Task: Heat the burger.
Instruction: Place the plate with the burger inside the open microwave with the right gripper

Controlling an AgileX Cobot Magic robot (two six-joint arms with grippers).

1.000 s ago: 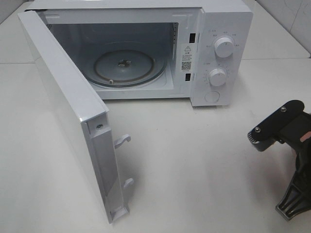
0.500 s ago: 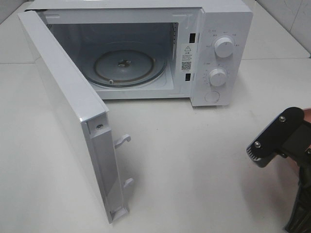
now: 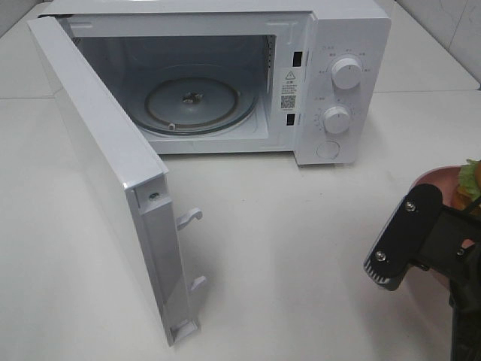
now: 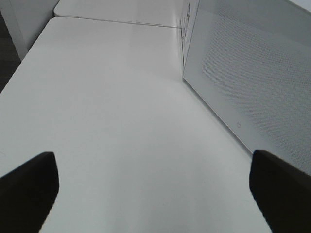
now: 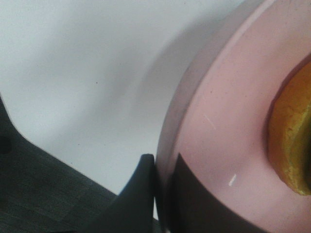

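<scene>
- Grip first: the right gripper (image 5: pixel 163 187) is clamped on the rim of the pink plate (image 5: pixel 218 97), with one finger outside the rim and the other laid on its inner face.
- The burger (image 5: pixel 291 141) is carried on that plate. In the high view only a frill of lettuce and a sliver of plate are seen at the right edge, well apart from the microwave (image 3: pixel 346 45).
- Whether the plate is lifted clear of the table (image 3: pixel 301 241) or resting on it cannot be told.
- The step in hand is judged to be the carrying of plate and burger into the oven cavity.
- Because the plate is held by one edge only, it is best kept level and moved slowly, so that the burger is not tipped or slid toward the far rim.
- The door (image 3: pixel 98 150) is swung wide on the left of the opening, so a straight approach from the front right is favoured.
- The plate is best raised above the cavity's sill before it is pushed in.
- The plate should be set down centred on the glass turntable (image 3: pixel 197 101), and the grip released only once its weight is borne by the glass.
- The cavity is seen open, and nothing is seen on the turntable.
- Nothing but the burger is seen on the plate, though most of it is out of view.
- The left gripper (image 4: pixel 154 191) is spread wide with nothing between its jaws, beside the door's outer face.
</scene>
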